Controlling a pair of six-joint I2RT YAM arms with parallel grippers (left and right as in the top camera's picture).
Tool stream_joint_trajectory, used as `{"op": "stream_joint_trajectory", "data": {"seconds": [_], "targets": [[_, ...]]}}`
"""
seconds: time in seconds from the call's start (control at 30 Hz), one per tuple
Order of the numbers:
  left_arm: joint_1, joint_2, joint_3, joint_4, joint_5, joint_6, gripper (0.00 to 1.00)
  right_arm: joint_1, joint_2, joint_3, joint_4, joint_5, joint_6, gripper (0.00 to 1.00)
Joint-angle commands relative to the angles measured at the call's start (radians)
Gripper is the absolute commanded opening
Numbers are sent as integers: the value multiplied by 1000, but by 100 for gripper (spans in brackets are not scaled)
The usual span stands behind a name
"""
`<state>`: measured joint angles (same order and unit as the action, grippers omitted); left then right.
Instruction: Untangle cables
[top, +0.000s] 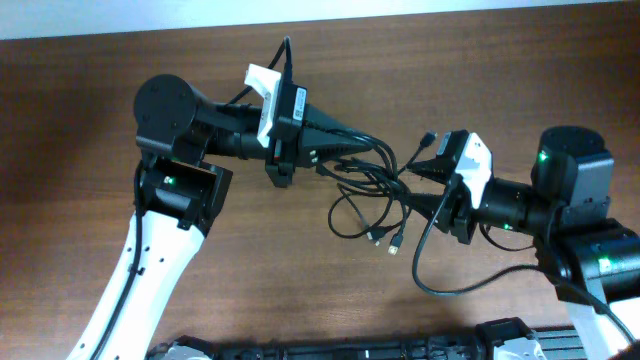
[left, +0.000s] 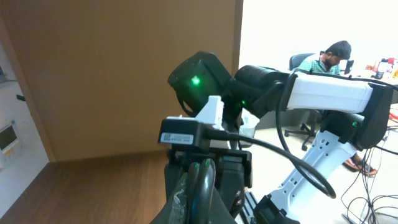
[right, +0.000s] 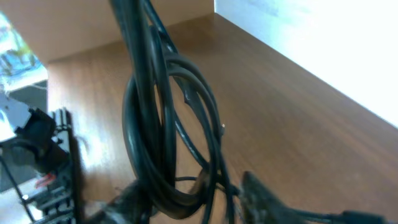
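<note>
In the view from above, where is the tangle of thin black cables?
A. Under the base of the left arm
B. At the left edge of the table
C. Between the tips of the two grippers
C: the loops of the cables spread between the left gripper and the right gripper, near the middle of the view.

Overhead top-down; wrists close; right shares cables (top: 380, 178).

The brown wooden table (top: 100, 100) is under loose loops of the cables (top: 362, 205) near its middle; they hang in the air.
</note>
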<state>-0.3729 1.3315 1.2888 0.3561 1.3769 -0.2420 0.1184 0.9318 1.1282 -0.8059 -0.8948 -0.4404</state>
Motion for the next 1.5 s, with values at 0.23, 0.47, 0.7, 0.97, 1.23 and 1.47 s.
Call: {"op": "stream_joint_trajectory", "data": {"seconds": [0.23,0.47,0.7,0.97,1.23,1.47], "targets": [[3,-19,29,3,-4,9,13,-1,24,2,10,-93,3,4],[3,-18,29,-454,-617,9,99,-2,24,2,11,-34,39,4],[2,-26,29,-829,-750,487,99,-2,24,2,11,183,195,4],[-79,-132,29,-1008,-749,972,99,-2,24,2,-3,166,214,4],[-109,-118,29,-1105,-852,976,99,-2,35,2,-120,254,214,36],[-109,-118,29,-1114,-1086,828,99,2,272,1,-304,280,209,63]]}}
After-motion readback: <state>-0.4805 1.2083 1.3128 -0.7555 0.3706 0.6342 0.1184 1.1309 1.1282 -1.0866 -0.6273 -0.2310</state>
